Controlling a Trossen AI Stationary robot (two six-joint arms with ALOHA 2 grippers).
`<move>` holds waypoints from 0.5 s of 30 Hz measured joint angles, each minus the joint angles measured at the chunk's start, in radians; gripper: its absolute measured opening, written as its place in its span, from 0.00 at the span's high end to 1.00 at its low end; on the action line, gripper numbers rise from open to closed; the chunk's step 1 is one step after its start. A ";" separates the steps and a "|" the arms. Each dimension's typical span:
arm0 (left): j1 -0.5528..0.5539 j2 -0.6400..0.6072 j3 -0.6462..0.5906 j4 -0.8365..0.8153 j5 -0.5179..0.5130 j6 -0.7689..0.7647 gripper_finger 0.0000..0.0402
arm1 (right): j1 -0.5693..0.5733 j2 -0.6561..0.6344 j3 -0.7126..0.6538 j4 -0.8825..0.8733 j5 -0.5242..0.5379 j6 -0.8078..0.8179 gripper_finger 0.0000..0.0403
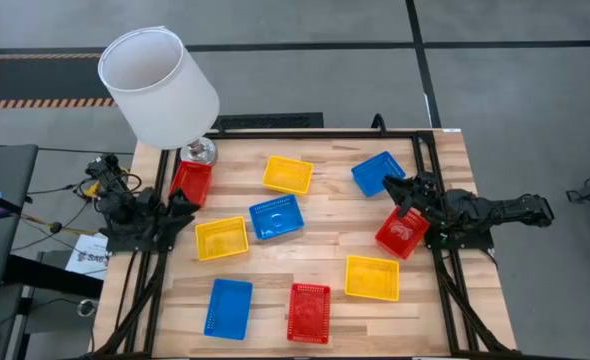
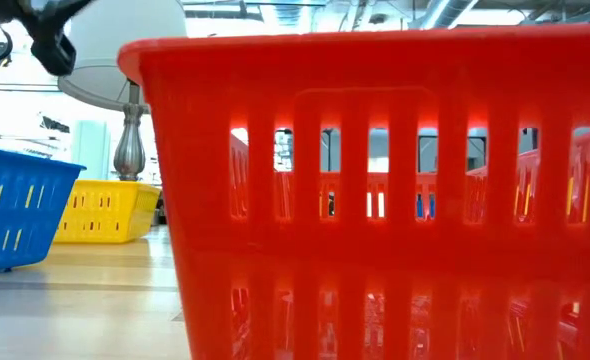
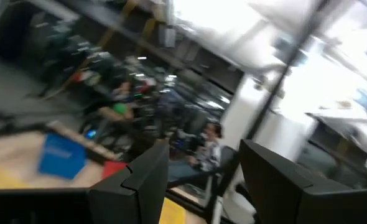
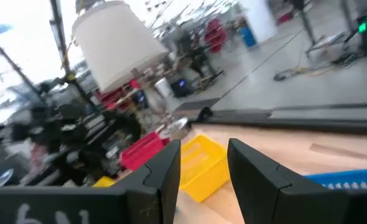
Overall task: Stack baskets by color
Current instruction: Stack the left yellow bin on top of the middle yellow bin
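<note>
We see nine baskets spread on the wooden table (image 1: 305,235), none stacked on another. The right gripper (image 1: 407,205) is at the right side of the table, between a blue basket (image 1: 377,172) and a tilted red basket (image 1: 402,233). It is well above the rim of this red basket, and does not hold it. In the right wrist view its fingers (image 4: 163,171) stand apart with nothing between them.

The left gripper (image 1: 180,205) waits at the left edge, just beside another red basket (image 1: 191,181) near the lamp (image 1: 160,85). Its fingers (image 3: 147,180) are also apart and empty.

Three yellow baskets (image 1: 288,174) (image 1: 221,238) (image 1: 372,277) lie apart. Two more blue baskets (image 1: 276,216) (image 1: 229,307) and the third red basket (image 1: 308,313) lie in the middle and near the front edge.
</note>
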 joint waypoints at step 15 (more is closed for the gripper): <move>0.000 0.117 0.315 -0.387 -0.068 -0.147 0.54 | 0.000 0.213 0.504 -0.323 0.028 -0.241 0.61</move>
